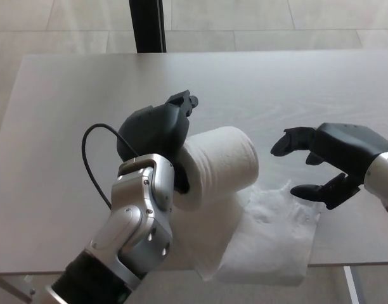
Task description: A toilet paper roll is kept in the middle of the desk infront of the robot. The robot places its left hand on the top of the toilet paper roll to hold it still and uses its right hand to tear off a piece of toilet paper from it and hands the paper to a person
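I am pinning the toilet paper roll (218,166) on its side with my left hand (157,130), thumb stuck into the core at its end. My right hand (327,166) is hovering spread and empty (nothing grasped yet), so next I judge its fingers must pinch the loose paper sheet (270,244) lying just below them.

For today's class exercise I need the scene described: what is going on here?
A humanoid robot works at a grey desk. Its left hand presses against the end of a toilet paper roll lying on its side. A loose sheet trails to the desk's front edge. The right hand hovers open beside it, holding nothing.
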Tool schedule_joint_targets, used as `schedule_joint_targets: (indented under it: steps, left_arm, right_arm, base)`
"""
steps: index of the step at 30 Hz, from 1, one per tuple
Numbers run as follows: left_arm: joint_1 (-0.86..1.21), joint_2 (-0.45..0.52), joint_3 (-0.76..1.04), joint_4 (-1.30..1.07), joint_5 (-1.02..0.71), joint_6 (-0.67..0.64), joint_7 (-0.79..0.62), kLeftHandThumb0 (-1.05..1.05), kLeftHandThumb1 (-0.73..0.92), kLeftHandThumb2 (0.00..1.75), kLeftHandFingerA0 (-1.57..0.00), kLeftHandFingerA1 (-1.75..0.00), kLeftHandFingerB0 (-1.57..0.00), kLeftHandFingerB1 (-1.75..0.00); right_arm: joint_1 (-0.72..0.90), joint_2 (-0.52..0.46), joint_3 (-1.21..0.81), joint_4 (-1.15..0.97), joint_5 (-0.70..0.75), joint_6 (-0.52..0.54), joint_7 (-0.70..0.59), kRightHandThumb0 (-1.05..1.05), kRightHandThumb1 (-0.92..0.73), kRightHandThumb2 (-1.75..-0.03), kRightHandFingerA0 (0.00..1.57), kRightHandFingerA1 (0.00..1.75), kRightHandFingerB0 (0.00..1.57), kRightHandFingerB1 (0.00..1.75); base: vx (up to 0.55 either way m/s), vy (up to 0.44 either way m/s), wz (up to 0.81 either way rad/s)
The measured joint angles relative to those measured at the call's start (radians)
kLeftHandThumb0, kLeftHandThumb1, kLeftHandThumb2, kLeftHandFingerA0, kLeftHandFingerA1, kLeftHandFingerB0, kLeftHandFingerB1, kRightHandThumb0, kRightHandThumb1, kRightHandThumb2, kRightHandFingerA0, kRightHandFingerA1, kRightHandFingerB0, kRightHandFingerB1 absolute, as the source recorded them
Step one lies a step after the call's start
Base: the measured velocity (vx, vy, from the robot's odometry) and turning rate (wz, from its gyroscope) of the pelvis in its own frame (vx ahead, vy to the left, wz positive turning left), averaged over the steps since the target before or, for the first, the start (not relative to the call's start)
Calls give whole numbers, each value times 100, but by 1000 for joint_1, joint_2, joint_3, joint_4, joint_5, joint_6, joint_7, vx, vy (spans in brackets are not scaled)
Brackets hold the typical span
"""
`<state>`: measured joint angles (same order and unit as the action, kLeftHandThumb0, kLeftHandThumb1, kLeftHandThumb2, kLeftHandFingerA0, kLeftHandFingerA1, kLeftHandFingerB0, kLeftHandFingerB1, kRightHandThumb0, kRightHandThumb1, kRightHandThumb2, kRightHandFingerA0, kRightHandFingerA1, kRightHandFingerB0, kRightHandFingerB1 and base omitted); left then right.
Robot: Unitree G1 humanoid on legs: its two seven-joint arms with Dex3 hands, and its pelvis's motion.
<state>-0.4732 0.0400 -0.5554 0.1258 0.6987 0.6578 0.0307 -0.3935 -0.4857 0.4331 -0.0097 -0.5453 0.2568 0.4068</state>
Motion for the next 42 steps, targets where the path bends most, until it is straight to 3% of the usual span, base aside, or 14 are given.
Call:
schedule_joint_targets:
  steps: [1, 2, 3, 4, 7, 8, 10, 12, 13, 15, 25, 31, 32, 42]
  left_arm:
    - [3, 2, 0, 1, 0, -5, 0, -55, 87, 65, -31, -48, -27, -39]
    - [3, 4, 0, 4, 0, -5, 0, -55, 86, 64, -31, -48, -27, -39]
    - [1, 6, 0, 4, 0, -5, -2, -55, 85, 63, -32, -48, -27, -39]
    - [-4, 7, 1, 5, 0, -5, -4, -54, 86, 64, -31, -47, -27, -39]
    - [-29, 20, 6, 6, 0, -5, -22, -54, 85, 64, -30, -49, -27, -39]
    - [-39, 25, 10, 7, 0, -5, -25, -55, 65, 104, -29, -61, -16, -51]
    - [-62, 33, 18, 8, 0, -5, -33, -53, 64, 104, -30, -61, -16, -51]
    - [-91, 41, 29, 8, 0, -5, -39, -58, 84, 64, -31, -51, -26, -41]
    - [-99, 43, 31, 8, 0, -5, -41, -54, 64, 105, -30, -61, -17, -51]
    - [-105, 43, 32, 7, 0, -5, -43, -58, 83, 64, -32, -50, -27, -41]
    - [-76, 30, 27, 20, 0, -7, -36, -55, 83, 64, -35, -50, -29, -42]
    - [-54, 22, 33, 37, 0, -18, -24, -57, 83, 66, -35, -49, -29, -41]
    - [-54, 21, 34, 40, 0, -20, -22, -58, 82, 66, -35, -51, -29, -42]
    - [-52, 3, 38, 71, -1, -49, -1, -57, 82, 65, -35, -52, -30, -41]
  right_arm:
    - [3, -1, -2, -7, -2, 6, 6, -62, -62, -59, 28, 58, 36, 42]
    - [4, -4, -1, -17, -4, 15, 18, -65, -46, -84, 21, 56, 29, 50]
    - [4, -8, 1, -25, -7, 23, 30, -61, -57, -58, 23, 49, 38, 37]
    - [4, -13, 5, -36, -11, 35, 45, -63, -44, -82, 22, 56, 32, 48]
    - [4, -21, 20, -53, -21, 63, 80, -60, -60, -59, 24, 49, 39, 35]
    - [4, -21, 26, -57, -25, 72, 90, -64, -48, -85, 21, 56, 31, 48]
    - [4, -20, 37, -69, -37, 86, 102, -64, -47, -84, 24, 58, 32, 49]
    - [8, -14, 49, -82, -48, 97, 107, -63, -47, -84, 24, 59, 31, 49]
    - [10, -11, 53, -86, -52, 102, 109, -61, -44, -82, 19, 58, 28, 49]
    - [16, -1, 71, -103, -65, 120, 119, -60, -42, -80, 15, 58, 25, 49]
    - [45, 24, 144, -232, -124, 247, 225, -35, -58, -57, 0, 47, 17, 33]
    - [123, 50, 155, -321, -169, 295, 229, -23, -60, -65, 10, 55, 25, 37]
    - [141, 56, 154, -334, -175, 294, 219, -19, -42, -97, 12, 58, 18, 54]
    - [274, 43, 164, -346, -278, 226, 78, -13, -32, -92, 0, 53, 9, 50]
  base:
    - [0, 0, 0]
    - [0, 0, 0]
    - [0, 0, 0]
    - [0, 0, 0]
    - [0, 0, 0]
    - [0, 0, 0]
    - [0, 0, 0]
    - [0, 0, 0]
    - [0, 0, 0]
    - [0, 0, 0]
    - [0, 0, 0]
    - [0, 0, 0]
    - [0, 0, 0]
    - [0, 0, 0]
